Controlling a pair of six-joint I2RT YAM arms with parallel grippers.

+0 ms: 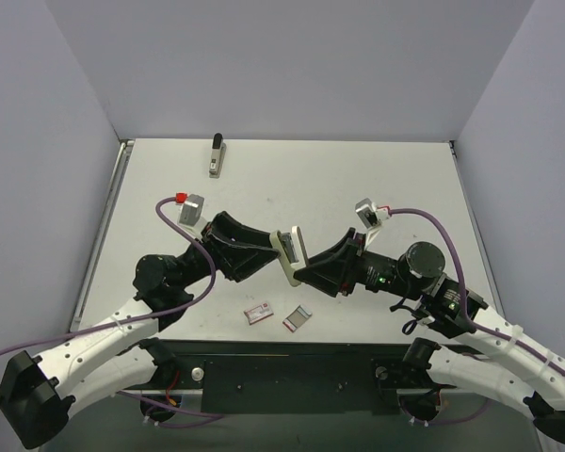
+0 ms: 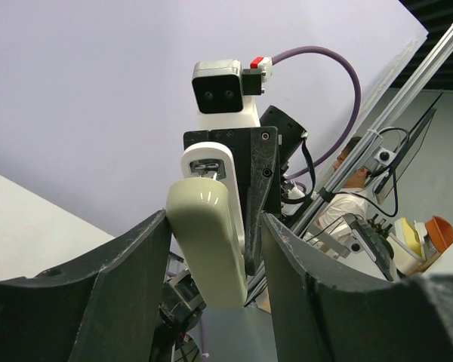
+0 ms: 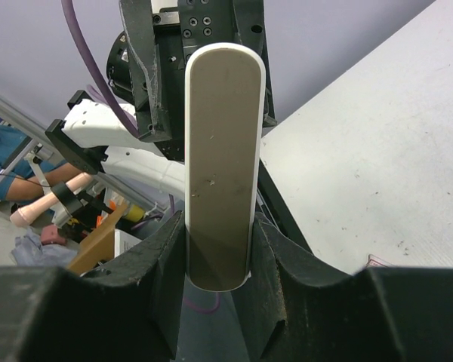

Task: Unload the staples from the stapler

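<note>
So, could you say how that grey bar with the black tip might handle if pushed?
The grey bar looks metallic, so probably stiff and heavyish. Lying on the table, it should slide or pivot rather than roll.

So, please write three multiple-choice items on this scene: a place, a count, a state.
1. The grey bar lies on the table: A at its near edge; B at its centre; C at its far edge.
2. How many small boxes lie at the near edge? A one; B two; C four.
3. The right hand is: A shut on the cream piece; B open, empty; C out of view.
Answers: C, it lies by the far rim; B, a red-and-white box and a grey box; A, it clamps the piece.
</note>
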